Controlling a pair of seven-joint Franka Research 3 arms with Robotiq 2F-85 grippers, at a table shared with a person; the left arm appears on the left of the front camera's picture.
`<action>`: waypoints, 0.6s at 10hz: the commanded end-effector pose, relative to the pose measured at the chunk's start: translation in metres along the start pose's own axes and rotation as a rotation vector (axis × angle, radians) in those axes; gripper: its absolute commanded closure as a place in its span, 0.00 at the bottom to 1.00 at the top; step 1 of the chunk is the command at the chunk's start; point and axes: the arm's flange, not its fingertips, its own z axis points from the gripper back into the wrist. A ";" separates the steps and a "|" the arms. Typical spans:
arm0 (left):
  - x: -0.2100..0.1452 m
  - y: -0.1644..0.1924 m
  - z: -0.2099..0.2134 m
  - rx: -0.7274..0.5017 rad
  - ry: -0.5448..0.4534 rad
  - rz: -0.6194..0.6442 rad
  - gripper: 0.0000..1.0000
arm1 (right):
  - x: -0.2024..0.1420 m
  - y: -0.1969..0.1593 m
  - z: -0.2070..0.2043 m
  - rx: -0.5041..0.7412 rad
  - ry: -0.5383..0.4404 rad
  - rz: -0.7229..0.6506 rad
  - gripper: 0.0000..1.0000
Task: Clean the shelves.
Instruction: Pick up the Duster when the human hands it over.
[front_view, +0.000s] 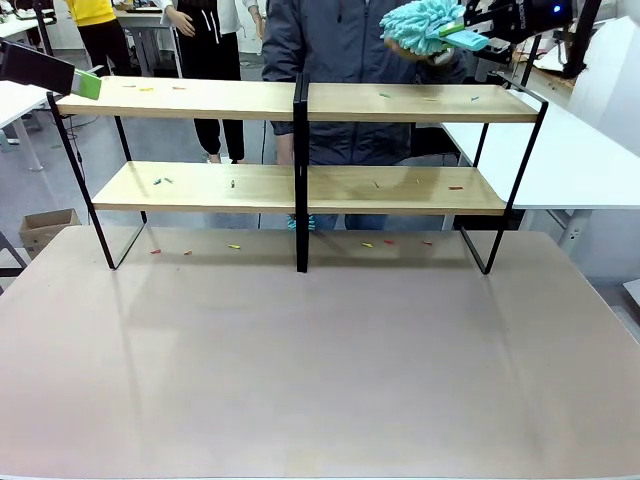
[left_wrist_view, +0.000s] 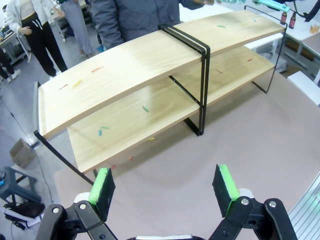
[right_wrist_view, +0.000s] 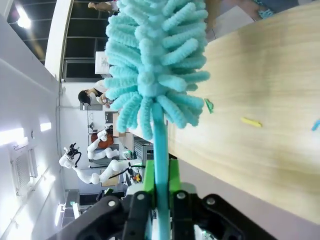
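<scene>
Status: right hand (right_wrist_view: 161, 176) is clamped on the thin teal handle (right_wrist_view: 161, 145) of a fluffy duster (right_wrist_view: 155, 65), one green pad on each side of the stick, with the head poking out past the fingertips. In the front view it hangs just above the right end of the top board. The shelves (front_view: 220, 98) sit along the far edge of the counter (front_view: 320, 360), two racks butted together at the middle posts, with a person (front_view: 340, 50) standing right behind them. Small coloured scraps (front_view: 384, 95) lie on both tiers, and a few more on the counter underneath. Left hand (left_wrist_view: 165, 187) is empty with jaws wide, parked off the left end of the top board. Handling guess: the duster is very light and its head is soft, so it will squash and splay on contact. The handle looks smooth and skinny and could twist in the pads, so gripping close to the head, as it is now, seems right. The boards look stiff, but the wire frames look light, so a hard sideways sweep could shove or rock a rack. If one needs steadying, take a black upright, not a board edge. The scraps weigh nothing and will flick off, so keep the strokes light.
</scene>
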 end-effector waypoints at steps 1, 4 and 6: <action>0.000 0.000 0.000 0.000 -0.001 -0.001 0.00 | -0.023 0.004 0.043 -0.018 -0.008 0.111 1.00; 0.000 0.000 0.000 0.000 -0.001 -0.001 0.00 | -0.108 0.016 0.234 -0.216 -0.094 0.445 1.00; 0.000 0.000 0.000 0.000 -0.001 -0.001 0.00 | -0.164 -0.020 0.339 -0.231 -0.262 0.515 1.00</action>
